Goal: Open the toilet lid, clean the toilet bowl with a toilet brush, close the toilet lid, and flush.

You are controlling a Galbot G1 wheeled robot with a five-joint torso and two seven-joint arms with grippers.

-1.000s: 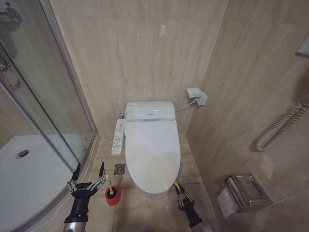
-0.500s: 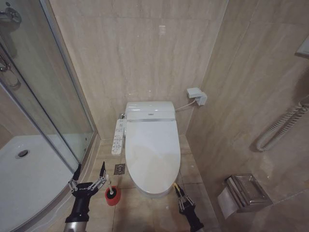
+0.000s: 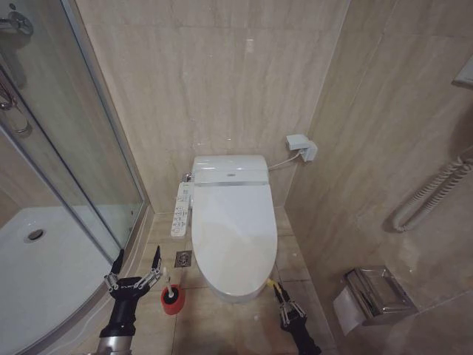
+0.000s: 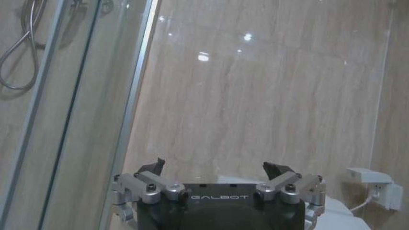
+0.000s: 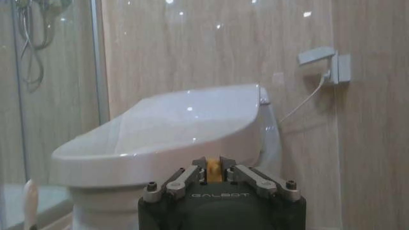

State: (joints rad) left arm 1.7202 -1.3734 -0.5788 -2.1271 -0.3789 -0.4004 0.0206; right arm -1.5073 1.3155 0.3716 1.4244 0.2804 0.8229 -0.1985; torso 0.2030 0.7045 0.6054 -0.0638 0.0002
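Toilet lid [image 3: 233, 229] closed, frame centre. Right gripper [image 3: 279, 290] at lower right below lid's front edge, fingers pinched narrow on the yellow tag [image 5: 213, 168]. Left gripper [image 3: 136, 259] spread wide at lower left, just left of toilet brush [image 3: 171, 297].

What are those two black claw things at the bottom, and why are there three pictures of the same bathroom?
Those claws are a robot's two hands, called grippers. One picture comes from a camera on its head, looking down; the other two come from cameras on its wrists. The left gripper hangs with its jaws wide open above the floor, near the toilet brush standing in its red cup. The right gripper has its jaws pinched on a small yellow tag at the front edge of the toilet lid. The lid is down, so the cleaning job has barely begun.
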